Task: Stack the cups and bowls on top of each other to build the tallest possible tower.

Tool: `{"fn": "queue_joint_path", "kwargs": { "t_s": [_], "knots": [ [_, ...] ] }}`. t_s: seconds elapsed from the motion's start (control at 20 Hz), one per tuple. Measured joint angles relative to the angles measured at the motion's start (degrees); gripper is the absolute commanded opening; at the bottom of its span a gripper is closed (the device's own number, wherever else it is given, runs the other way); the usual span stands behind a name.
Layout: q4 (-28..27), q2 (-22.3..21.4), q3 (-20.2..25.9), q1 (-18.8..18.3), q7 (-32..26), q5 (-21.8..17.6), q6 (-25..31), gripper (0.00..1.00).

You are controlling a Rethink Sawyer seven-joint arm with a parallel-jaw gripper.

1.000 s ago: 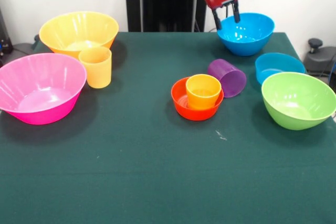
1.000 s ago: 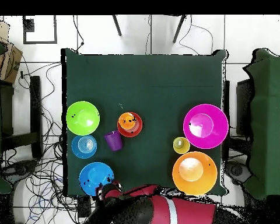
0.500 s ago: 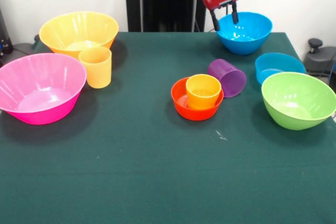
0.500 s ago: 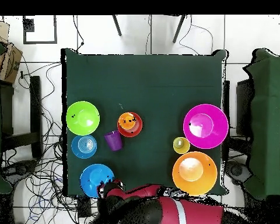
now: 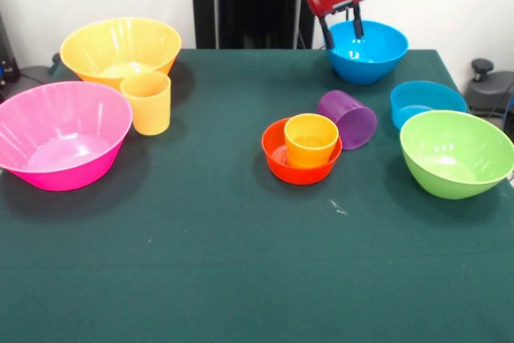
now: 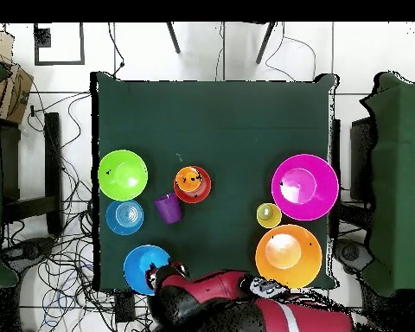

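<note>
A red-and-black gripper (image 5: pixel 340 31) hangs open at the rim of the medium blue bowl (image 5: pixel 368 51) at the far edge of a green worktop (image 5: pixel 201 238), one finger inside the bowl and one outside its wall. Near the worktop's centre stands the tower: an orange cup (image 5: pixel 311 140) sitting upright inside a small red-orange bowl (image 5: pixel 277 154). A purple cup (image 5: pixel 348 118) lies tipped on its side just beside that bowl, its mouth turned away from the stack. Seen from the front, a small blue bowl (image 5: pixel 426 100) and a lime green bowl (image 5: pixel 455 153) sit close together at the right, the green one nearer the camera. On the left, a yellow-orange cup (image 5: pixel 147 102) stands upright between a big yellow bowl (image 5: pixel 120 48) behind it and a big pink bowl (image 5: pixel 60 134) in front. The overhead view shows the arm (image 6: pixel 237 303) reaching in from the base side to the medium blue bowl at the worktop's corner.
</note>
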Motion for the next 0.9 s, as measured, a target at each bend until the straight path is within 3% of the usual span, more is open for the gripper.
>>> {"fn": "queue_joint_path", "kwargs": {
  "t_s": [0.55, 0.9],
  "knots": [
    [0.1, -3.7, 3.5, -3.1, 0.0, 0.0, 2.4, 1.00],
    [0.6, -8.0, 9.3, -7.3, 0.0, 0.8, 8.8, 1.00]
  ]
}}
